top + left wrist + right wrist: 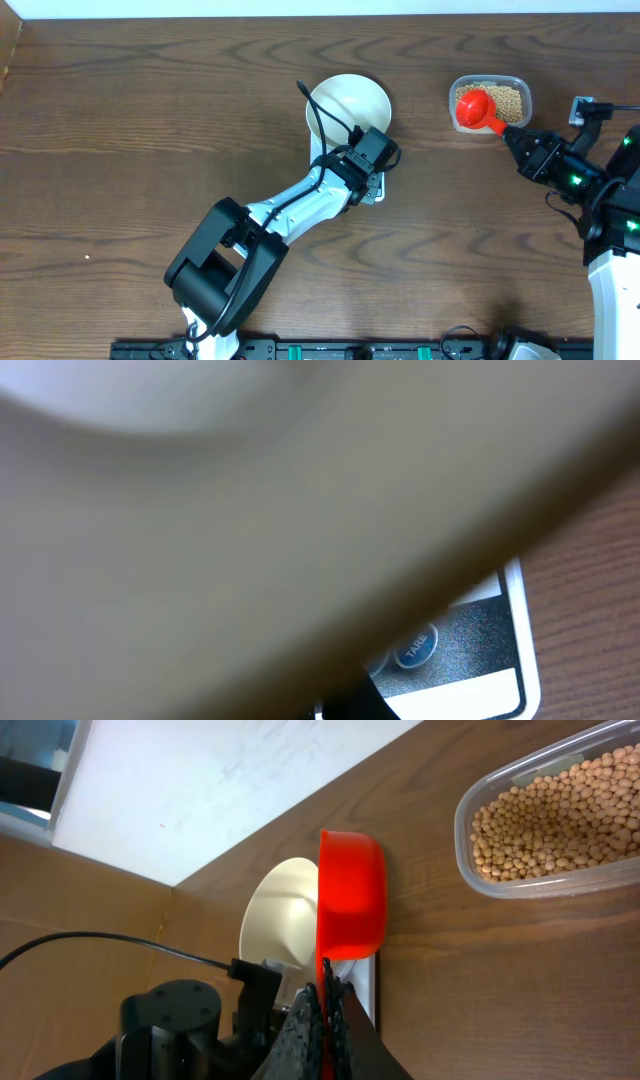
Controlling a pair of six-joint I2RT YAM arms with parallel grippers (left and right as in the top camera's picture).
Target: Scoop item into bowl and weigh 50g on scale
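Observation:
The white bowl (348, 100) sits over the far end of the white scale (377, 195). My left gripper (362, 148) is at the bowl's near rim and is shut on nothing, its tips down at the scale's button panel. In the left wrist view the blurred bowl wall (250, 510) fills the frame and hides the fingers. Below it the scale's grey panel (480, 645) shows, with a blue TARE button. My right gripper (512, 132) is shut on the handle of a red scoop (474, 106), held over the clear tub of tan beans (505, 98). The scoop (352, 895) and beans (560, 820) show in the right wrist view. No beans show in the scoop.
The clear plastic tub (520, 82) stands at the back right of the brown wooden table. A black cable (312, 110) runs over the bowl's left rim to the left arm. The small grey piece right of the tub is part of the right arm.

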